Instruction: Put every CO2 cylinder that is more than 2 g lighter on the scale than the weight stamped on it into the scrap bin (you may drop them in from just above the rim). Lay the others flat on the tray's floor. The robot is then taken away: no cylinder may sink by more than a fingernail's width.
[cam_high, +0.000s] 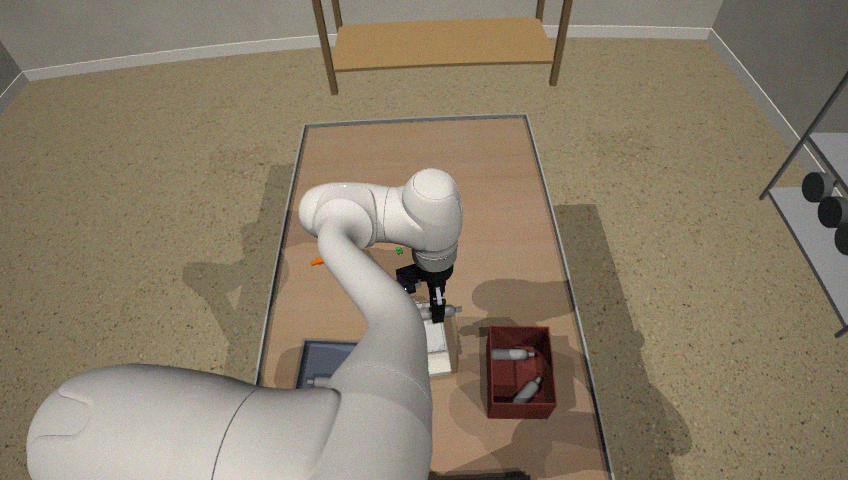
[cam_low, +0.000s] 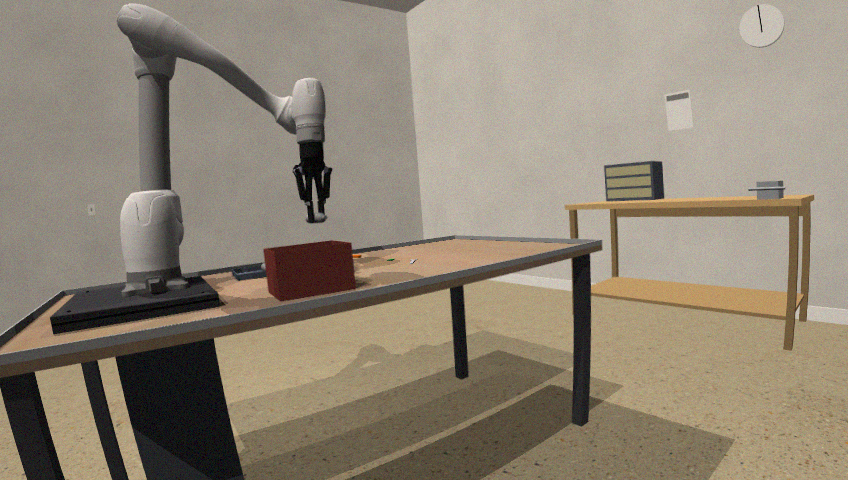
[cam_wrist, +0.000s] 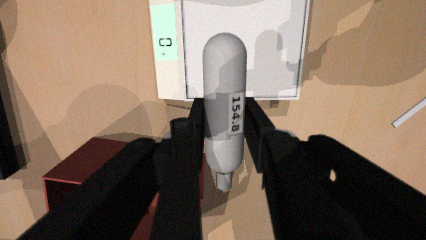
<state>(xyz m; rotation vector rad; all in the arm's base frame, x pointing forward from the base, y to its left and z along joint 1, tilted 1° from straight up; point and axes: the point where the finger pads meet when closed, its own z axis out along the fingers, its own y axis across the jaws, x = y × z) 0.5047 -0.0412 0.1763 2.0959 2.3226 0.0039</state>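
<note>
My gripper (cam_wrist: 223, 113) is shut on a grey CO2 cylinder (cam_wrist: 223, 105) stamped 154.8 and holds it level, high above the table. It also shows in the top view (cam_high: 439, 310) and the exterior view (cam_low: 317, 215). Below it lies the white scale, nothing on its plate; its green display (cam_wrist: 164, 32) reads 0. The dark red scrap bin (cam_high: 520, 369) stands right of the scale with two cylinders inside, one (cam_high: 512, 354) at the far end and one (cam_high: 527, 389) nearer. The dark blue tray (cam_high: 323, 362) lies left of the scale, partly hidden by my arm, with a cylinder end (cam_high: 320, 380) showing in it.
An orange bit (cam_high: 316, 260), a green bit (cam_high: 398, 250) and a thin white strip (cam_wrist: 408, 113) lie on the table beyond the scale. The table has a raised grey rim (cam_high: 538, 166). My arm's black base plate (cam_low: 133, 300) sits at the near end.
</note>
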